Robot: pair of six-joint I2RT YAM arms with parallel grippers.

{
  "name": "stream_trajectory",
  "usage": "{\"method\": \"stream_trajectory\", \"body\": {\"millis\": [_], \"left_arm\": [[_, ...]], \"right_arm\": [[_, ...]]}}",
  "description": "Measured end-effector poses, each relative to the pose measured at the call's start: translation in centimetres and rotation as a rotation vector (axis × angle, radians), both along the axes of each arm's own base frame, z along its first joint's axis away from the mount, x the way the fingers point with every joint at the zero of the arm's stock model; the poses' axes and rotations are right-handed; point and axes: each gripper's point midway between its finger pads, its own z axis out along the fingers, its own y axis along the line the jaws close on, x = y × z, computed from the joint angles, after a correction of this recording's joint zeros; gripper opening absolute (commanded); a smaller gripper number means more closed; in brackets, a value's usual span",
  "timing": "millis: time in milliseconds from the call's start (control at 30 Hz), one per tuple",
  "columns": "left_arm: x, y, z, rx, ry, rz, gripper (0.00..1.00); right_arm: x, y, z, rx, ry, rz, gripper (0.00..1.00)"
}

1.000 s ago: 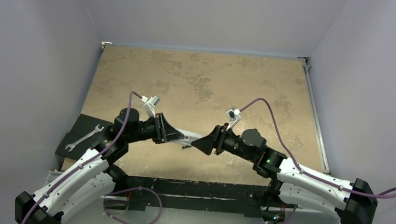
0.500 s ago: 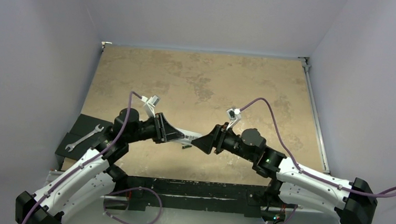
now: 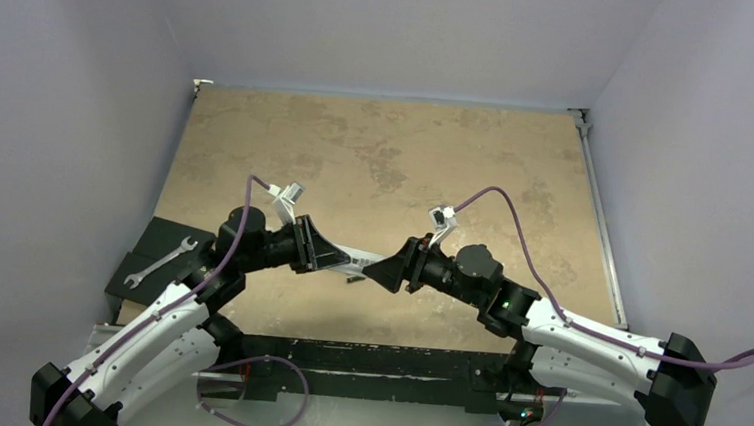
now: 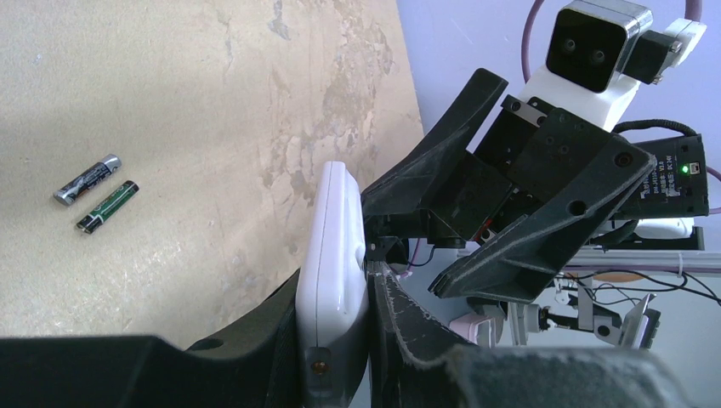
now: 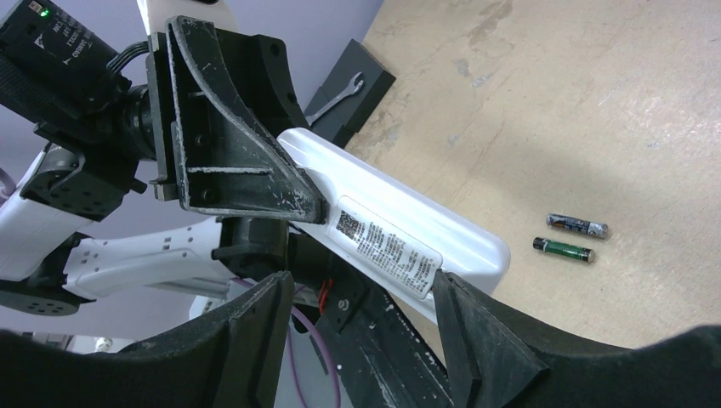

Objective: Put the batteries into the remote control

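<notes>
My left gripper is shut on one end of the white remote control and holds it edge-on above the table, as the left wrist view shows between my fingers. My right gripper faces it, open. In the right wrist view the remote's labelled back lies across the open jaws, and the right-hand fingertip is at the label's edge. Two small dark batteries lie side by side on the table below, and they also show in the left wrist view.
A silver wrench lies on a black block at the table's left near edge, also in the right wrist view. The tan table stretches away behind the arms, with grey walls on three sides.
My right arm has edged slightly left toward the remote. The left gripper and the remote have held still.
</notes>
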Motion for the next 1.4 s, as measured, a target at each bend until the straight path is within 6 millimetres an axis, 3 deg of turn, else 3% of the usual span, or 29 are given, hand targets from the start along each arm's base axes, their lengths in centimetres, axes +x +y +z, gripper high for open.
{"method": "stream_trajectory", "body": {"millis": [767, 1000, 1400], "left_arm": [[-0.1, 0.2, -0.7, 0.025, 0.01, 0.001, 0.0], [-0.3, 0.0, -1.4, 0.044, 0.034, -0.011, 0.0], [-0.5, 0.2, -1.7, 0.058, 0.045, -0.013, 0.0]], "right_arm": [[-0.6, 0.2, -0.3, 0.008, 0.001, 0.02, 0.68], [-2.3, 1.2, 2.5, 0.111, -0.036, 0.102, 0.68], [-2.0, 0.4, 2.2, 0.087, -0.029, 0.061, 0.69]]}}
